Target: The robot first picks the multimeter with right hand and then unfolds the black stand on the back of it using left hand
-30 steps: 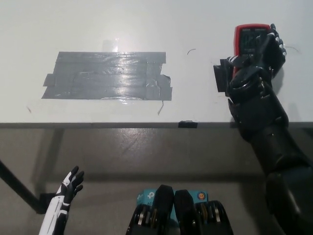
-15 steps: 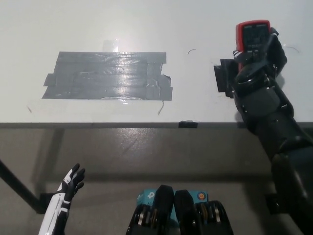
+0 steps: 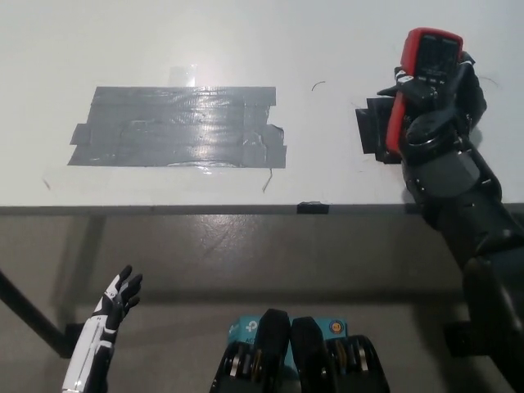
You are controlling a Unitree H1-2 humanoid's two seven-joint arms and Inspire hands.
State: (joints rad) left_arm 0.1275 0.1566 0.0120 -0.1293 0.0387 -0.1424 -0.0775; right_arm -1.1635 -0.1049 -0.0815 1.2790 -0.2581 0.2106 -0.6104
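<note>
Lowered and tilted since before, multimeter (image 3: 426,70) points display-end away, clasped in right hand (image 3: 442,102).

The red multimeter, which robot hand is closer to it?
Right. The black right hand is wrapped around the multimeter above the table's right side. The white left hand hangs open far away, below the table edge at lower left.

**Multimeter, red-cased**

Multimeter (image 3: 427,61): red housing, dark front with display facing the camera. Tilted, top end up, above the white tabletop (image 3: 246,41) at its far right, clasped in the black right hand (image 3: 438,102).
</note>
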